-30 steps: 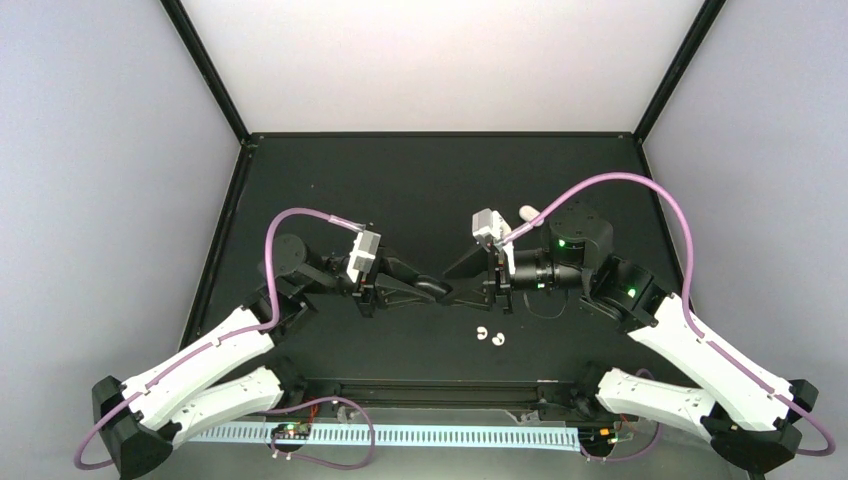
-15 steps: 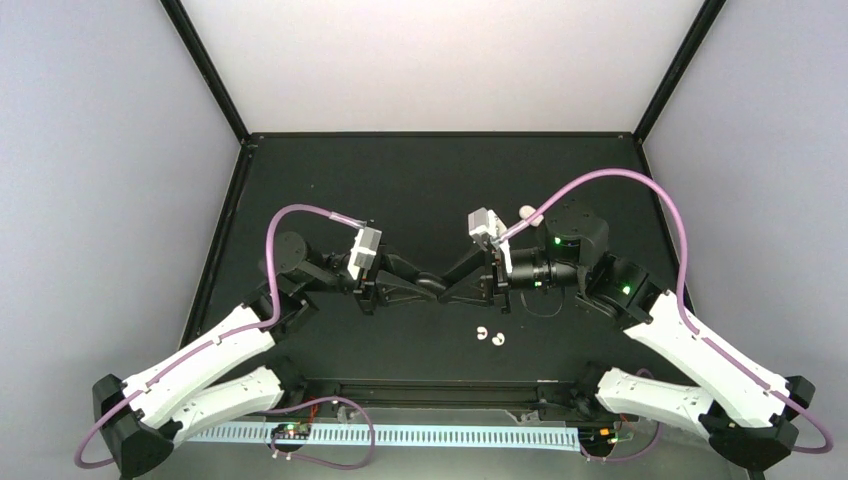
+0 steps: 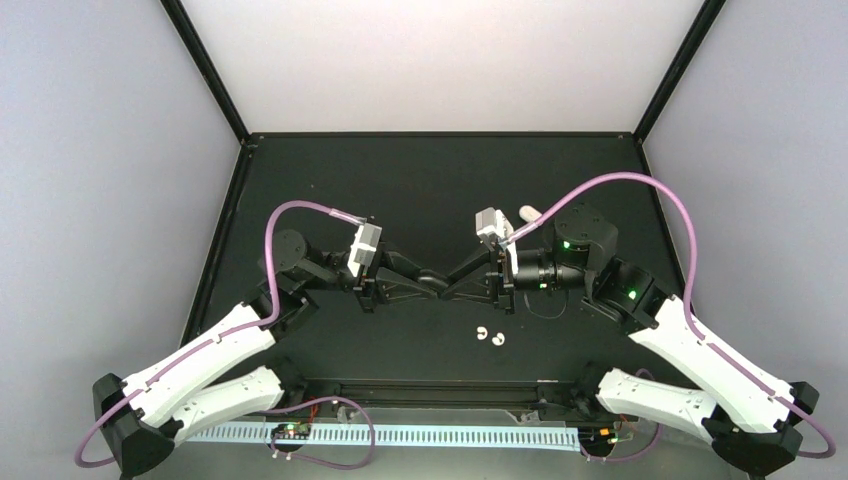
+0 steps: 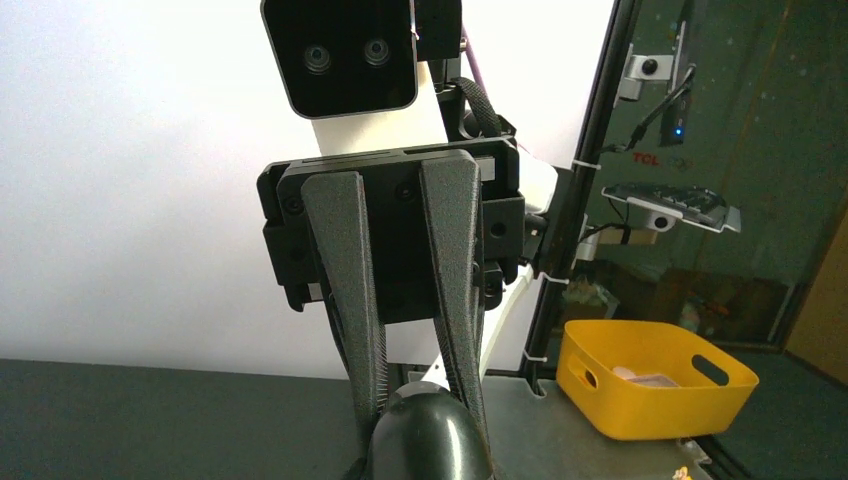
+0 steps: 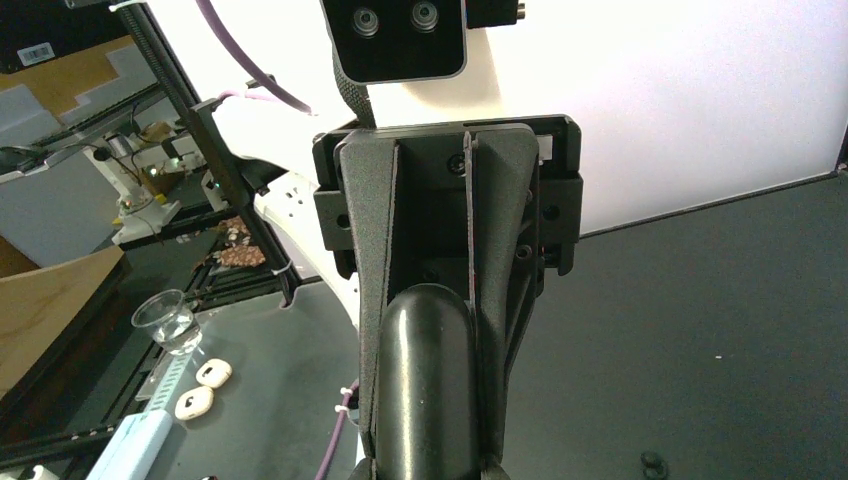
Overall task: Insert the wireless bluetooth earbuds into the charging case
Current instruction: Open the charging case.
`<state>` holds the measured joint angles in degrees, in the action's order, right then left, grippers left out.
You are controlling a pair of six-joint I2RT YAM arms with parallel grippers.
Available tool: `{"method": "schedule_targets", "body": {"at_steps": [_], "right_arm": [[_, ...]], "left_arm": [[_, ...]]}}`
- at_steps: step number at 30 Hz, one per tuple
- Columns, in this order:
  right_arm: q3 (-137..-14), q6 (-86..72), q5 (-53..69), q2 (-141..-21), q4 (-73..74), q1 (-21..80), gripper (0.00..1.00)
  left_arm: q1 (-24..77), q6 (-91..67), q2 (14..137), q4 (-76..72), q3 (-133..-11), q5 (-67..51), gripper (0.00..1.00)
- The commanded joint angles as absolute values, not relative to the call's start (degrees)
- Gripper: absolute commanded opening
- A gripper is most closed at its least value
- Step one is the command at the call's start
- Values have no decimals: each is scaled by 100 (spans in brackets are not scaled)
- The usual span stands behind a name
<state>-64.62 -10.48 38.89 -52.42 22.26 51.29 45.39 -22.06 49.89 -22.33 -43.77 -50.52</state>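
Observation:
The black charging case point(image 3: 445, 288) hangs above the table's middle, between both grippers. My left gripper point(image 3: 438, 288) is shut on it; its fingers point(image 5: 375, 260) flank the case point(image 5: 430, 390) along its length. My right gripper point(image 3: 453, 285) is shut on the case's other end point(image 4: 430, 445), with its fingers point(image 4: 355, 280) pressed to both sides. Two white earbuds point(image 3: 490, 336) lie on the table in front of the grippers and also show in the right wrist view point(image 5: 203, 388). Two tiny dark buds point(image 5: 652, 463) lie on the table on the far side.
A small white rounded object point(image 3: 527, 212) lies behind the right arm. A yellow bin point(image 4: 650, 375) and a clear plastic cup point(image 5: 170, 320) stand outside the table. Black frame posts rise at the back corners.
My right gripper has stayed at the other end of the case held by the left gripper, and the two sets of fingers now hold opposite ends. The white earbuds have not moved.

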Motion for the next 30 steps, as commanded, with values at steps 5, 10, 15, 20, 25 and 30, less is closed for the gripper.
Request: {"method": "schedule_targets", "body": {"at_steps": [5,10,15,20,25,30], "right_arm": [[-6360,-1137,3851,-5121,1833,5185,1],[-6330,-1143,3841,-5081,1798,5182,1],[-6337,-1142,3799,-5071,1809,5183,1],[-6354,-1086,3779,-5106,1898,5181,1],[-6357,-1092,3794,-5111,1901,5185,1],[-6369,-1090,3805,-5064,1906,5185,23]], "left_arm": [[4575,-2128,5049,-2136,-4544,-4990,30],[4573,-2093,5034,-2038,-4530,-4916,33],[4570,-2053,5019,-1965,-4526,-4856,32],[4571,-2027,5002,-1963,-4541,-4852,19],[4571,-2015,5001,-1958,-4555,-4865,4],[4575,-1988,4977,-1958,-4557,-4864,2]]}}
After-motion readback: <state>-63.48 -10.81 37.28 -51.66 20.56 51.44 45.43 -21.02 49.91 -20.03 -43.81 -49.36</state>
